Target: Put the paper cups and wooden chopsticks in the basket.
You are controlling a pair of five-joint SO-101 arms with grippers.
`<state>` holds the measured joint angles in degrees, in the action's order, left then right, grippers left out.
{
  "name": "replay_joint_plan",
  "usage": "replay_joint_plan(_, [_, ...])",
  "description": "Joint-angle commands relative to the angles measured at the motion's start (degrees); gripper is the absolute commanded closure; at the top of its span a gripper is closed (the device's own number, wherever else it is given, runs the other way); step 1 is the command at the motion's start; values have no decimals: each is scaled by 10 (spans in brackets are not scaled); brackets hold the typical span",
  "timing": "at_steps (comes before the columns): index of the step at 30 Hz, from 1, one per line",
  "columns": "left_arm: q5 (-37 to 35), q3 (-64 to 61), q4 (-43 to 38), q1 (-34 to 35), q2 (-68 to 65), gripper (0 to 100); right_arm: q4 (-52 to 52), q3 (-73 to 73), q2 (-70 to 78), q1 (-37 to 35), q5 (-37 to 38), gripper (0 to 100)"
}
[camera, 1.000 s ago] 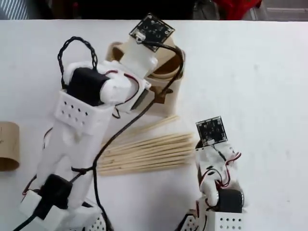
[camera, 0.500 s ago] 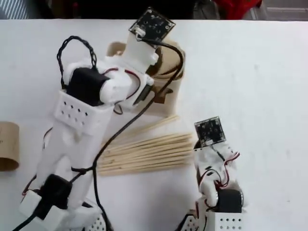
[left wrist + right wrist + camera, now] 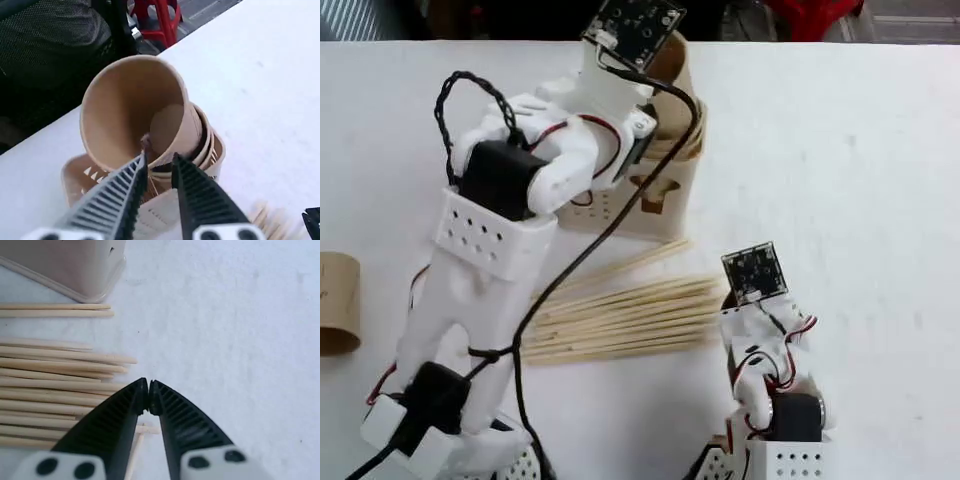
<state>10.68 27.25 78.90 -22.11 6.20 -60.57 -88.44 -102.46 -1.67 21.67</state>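
Note:
My left gripper (image 3: 159, 162) is shut on the rim of a tilted brown paper cup (image 3: 135, 115), held just above other cups nested (image 3: 207, 145) in the beige basket (image 3: 82, 177). From above, that cup (image 3: 667, 70) pokes out beside the left wrist over the basket (image 3: 655, 205). A bundle of wooden chopsticks (image 3: 620, 318) lies on the white table in front of the basket. My right gripper (image 3: 148, 390) is shut with nothing in it, its tips at the right end of the chopsticks (image 3: 55, 385). Another paper cup (image 3: 337, 303) lies on its side at the table's left edge.
The left arm's black cable (image 3: 570, 270) hangs across the chopsticks. A corner of the basket (image 3: 75, 267) stands just beyond the sticks in the right wrist view. White table (image 3: 850, 180) stretches to the right. Chairs and a red stool (image 3: 160, 20) stand past the far edge.
My left gripper has risen and shifted toward the far edge with the paper cup, lifting it above the basket. The right arm has barely moved.

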Motion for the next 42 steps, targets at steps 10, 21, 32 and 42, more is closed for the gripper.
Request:
replay_joint_plan(10, [4, -27, -62, -37, 5, 898, -3, 3, -7, -7, -5, 981])
replay_joint_plan(21, [4, -190, -192, -18, -95, 898, -3, 3, -7, -6, -5, 981])
replay_joint_plan(32, [7, 62, -11, 45, -2, 897, -4, 2, -5, -8, -5, 981])
replay_joint_plan(42, [30, 170, 234, 484, 52, 895, -4, -3, -7, -9, 6, 981])
